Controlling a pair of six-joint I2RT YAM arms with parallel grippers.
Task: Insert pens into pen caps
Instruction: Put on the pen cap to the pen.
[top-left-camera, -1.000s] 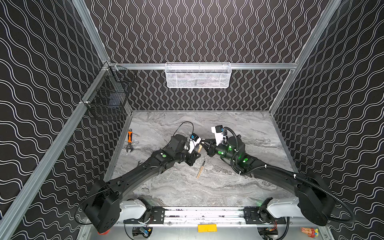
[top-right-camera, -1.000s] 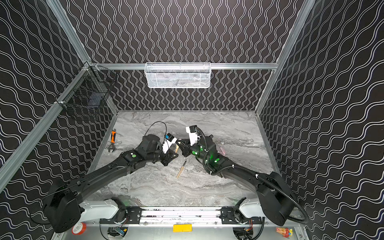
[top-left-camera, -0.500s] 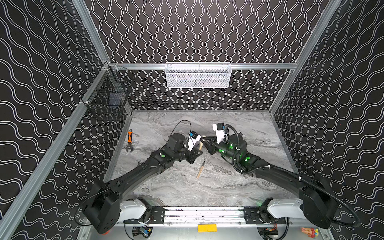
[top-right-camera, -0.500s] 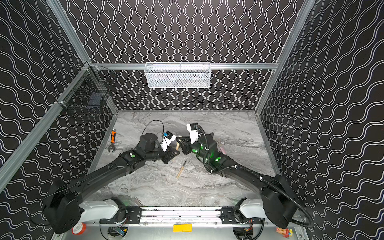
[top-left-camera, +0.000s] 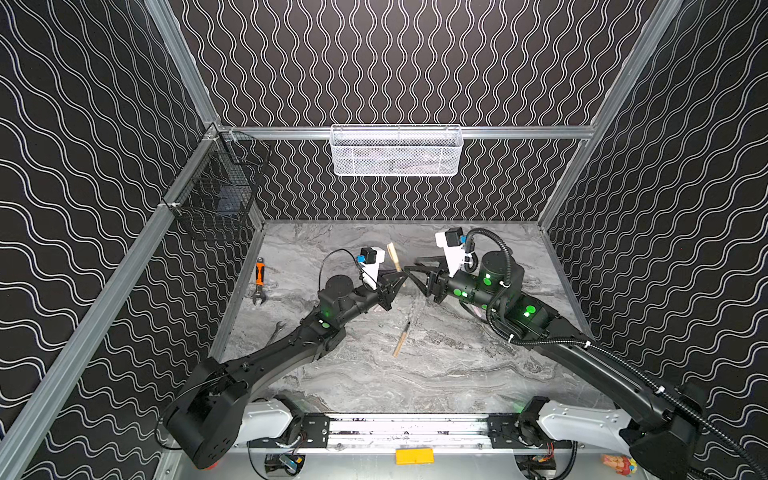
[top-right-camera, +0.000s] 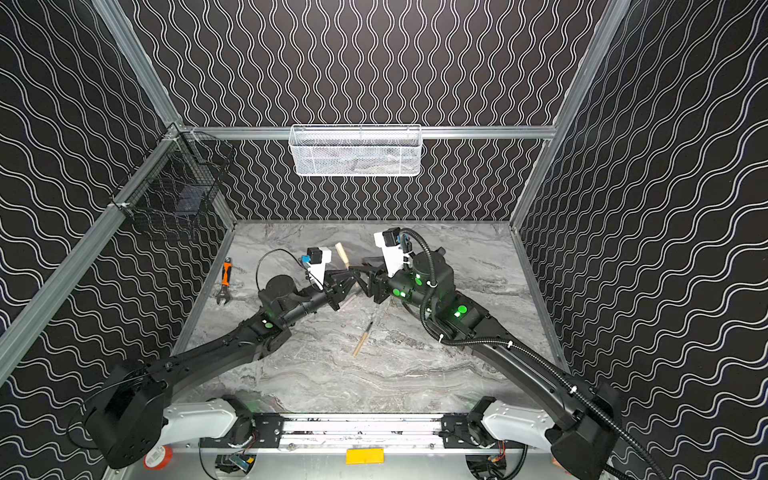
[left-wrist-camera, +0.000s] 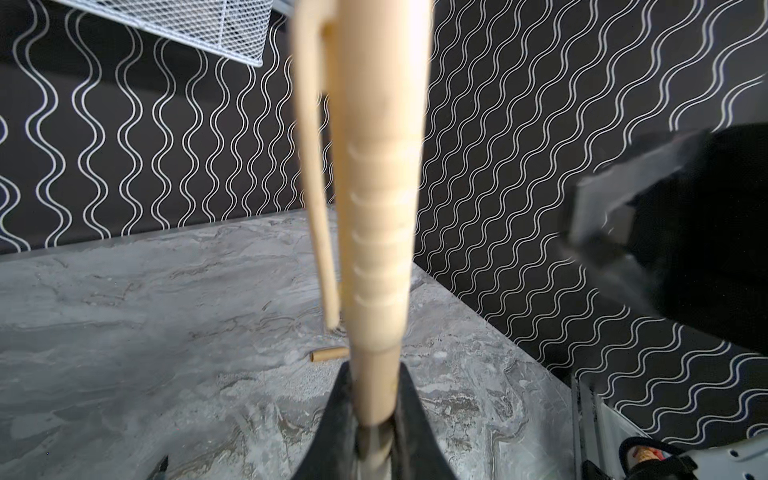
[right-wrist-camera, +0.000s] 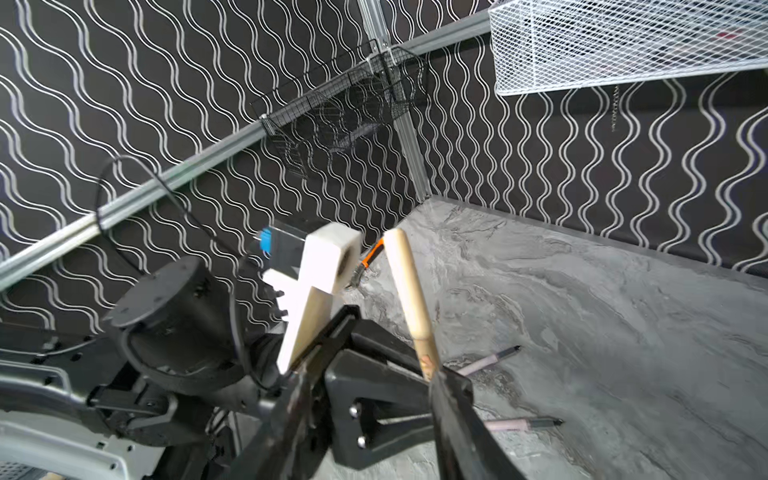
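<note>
In both top views the left jaws are clenched on a tan pen (left-wrist-camera: 374, 386) just above the middle of the frame; its tan cap (top-left-camera: 392, 255) (top-right-camera: 341, 253) is seated on the upper end, leaning toward the back wall; the right jaws stand apart close to its right, gripping nothing; a second tan pen (top-left-camera: 402, 338) lies on the surface (top-left-camera: 457, 374) below centre; the right wrist view shows two pale pink pens (right-wrist-camera: 490, 360) lying flat; a loose tan cap (left-wrist-camera: 328, 354) lies on the marble; an orange-handled wrench (top-left-camera: 259, 278) sits at centre left.
</note>
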